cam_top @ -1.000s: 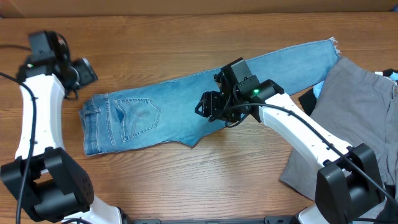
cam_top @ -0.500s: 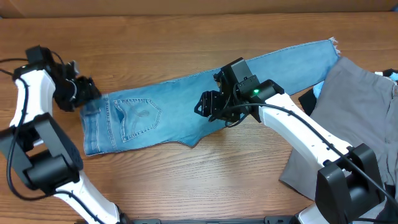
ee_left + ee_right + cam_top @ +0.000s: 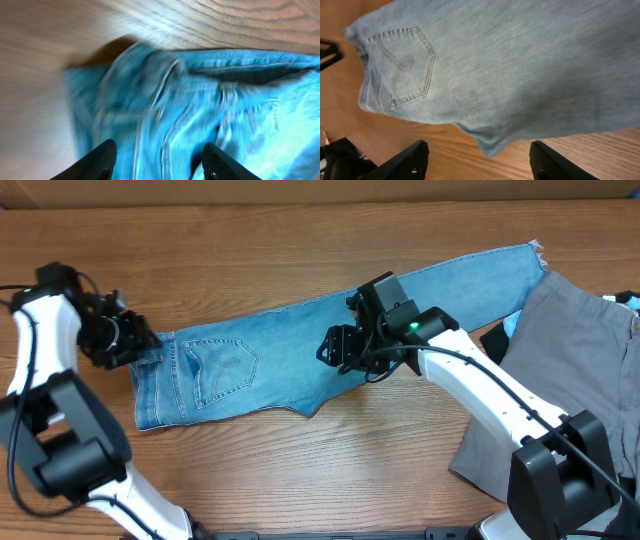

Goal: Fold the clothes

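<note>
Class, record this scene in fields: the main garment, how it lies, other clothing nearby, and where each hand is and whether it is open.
Main garment: light-blue jeans, back pocket facing up
How it lies: stretched out long on the wooden table, waistband at the left, frayed hem at the upper right of the overhead view
Other clothing: grey trousers at the right edge
Left hand: open, at the waistband end
Right hand: open, above the middle of the jeans, holding nothing
</note>
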`<state>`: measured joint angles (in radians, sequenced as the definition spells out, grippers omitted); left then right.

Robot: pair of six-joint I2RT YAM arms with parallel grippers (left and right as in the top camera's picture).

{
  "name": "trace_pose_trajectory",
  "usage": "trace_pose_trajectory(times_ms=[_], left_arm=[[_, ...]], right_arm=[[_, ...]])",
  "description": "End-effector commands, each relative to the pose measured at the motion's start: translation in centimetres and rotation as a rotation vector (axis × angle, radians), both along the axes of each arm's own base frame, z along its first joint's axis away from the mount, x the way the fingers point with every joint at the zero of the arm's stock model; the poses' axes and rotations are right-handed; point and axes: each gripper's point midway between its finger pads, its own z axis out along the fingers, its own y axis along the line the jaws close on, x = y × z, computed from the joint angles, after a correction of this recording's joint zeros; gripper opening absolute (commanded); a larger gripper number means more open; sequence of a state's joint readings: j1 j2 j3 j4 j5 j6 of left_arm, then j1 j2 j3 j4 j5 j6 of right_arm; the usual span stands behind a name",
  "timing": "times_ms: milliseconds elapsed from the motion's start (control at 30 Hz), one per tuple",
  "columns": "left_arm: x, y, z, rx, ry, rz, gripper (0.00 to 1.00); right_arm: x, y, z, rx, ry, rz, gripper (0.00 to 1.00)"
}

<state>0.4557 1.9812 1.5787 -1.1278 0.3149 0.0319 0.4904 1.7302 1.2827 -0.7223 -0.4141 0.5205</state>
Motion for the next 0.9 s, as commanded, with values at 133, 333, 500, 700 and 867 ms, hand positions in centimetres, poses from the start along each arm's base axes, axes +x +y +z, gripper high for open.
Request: trace_pose_trajectory(times_ms=[133, 333, 500, 700, 867], left_arm=[[-3.4, 1.9, 3.5, 0.07, 0.049, 0.151, 0.82], [-5.2, 1.1, -0.8, 0.052, 0.109, 0.157, 1.0], [-6.8, 0.5, -4.7, 0.057, 0.132, 0.156, 0.96], [-8.2, 0.5, -7.8, 0.09, 0.146, 0.182, 0.68], [-10.6, 3.8, -9.5, 0.305, 0.24, 0.319, 0.25]], right_arm=[[3.5, -4.3, 1.0, 0.0, -0.047, -0.107, 0.68], [4.8, -8.0, 1.1, 0.019, -0.029, -0.173, 0.68], [5.6, -11.2, 0.8, 0.005, -0.016, -0.236, 0.68], [6.6, -14.4, 0.8, 0.004, -0.015, -0.32, 0.68], [7.0, -16.2, 0.8, 0.003, -0.011, -0.365, 0.67]])
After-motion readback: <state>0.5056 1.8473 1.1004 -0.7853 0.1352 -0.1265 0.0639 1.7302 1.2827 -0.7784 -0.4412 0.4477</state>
